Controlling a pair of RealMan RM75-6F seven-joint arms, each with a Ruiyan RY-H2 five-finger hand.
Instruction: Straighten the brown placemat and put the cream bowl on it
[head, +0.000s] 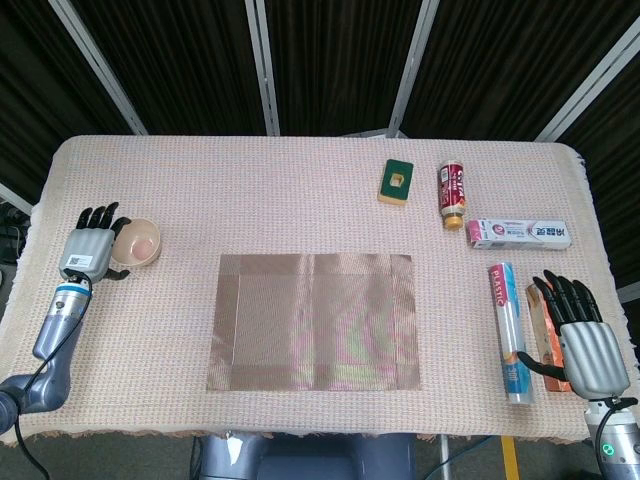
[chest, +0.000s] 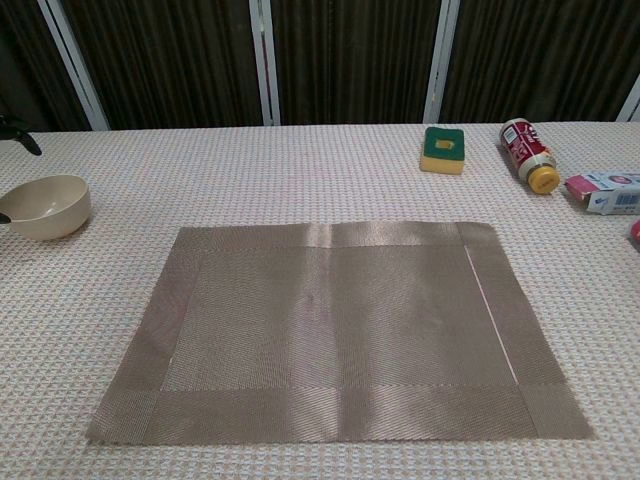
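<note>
Left hand (head: 91, 247) beside cream bowl (head: 137, 241); contact unclear, chest view crops it.

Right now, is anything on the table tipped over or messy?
Yes, the red bottle lies on its side near the far edge, beside the green sponge. The brown placemat lies flat and fairly square. The cream bowl stands upright, nothing spilled.

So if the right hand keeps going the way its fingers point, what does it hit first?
Probably the toothpaste box: the right hand points up the table's right side toward it, though it may pass above.
</note>
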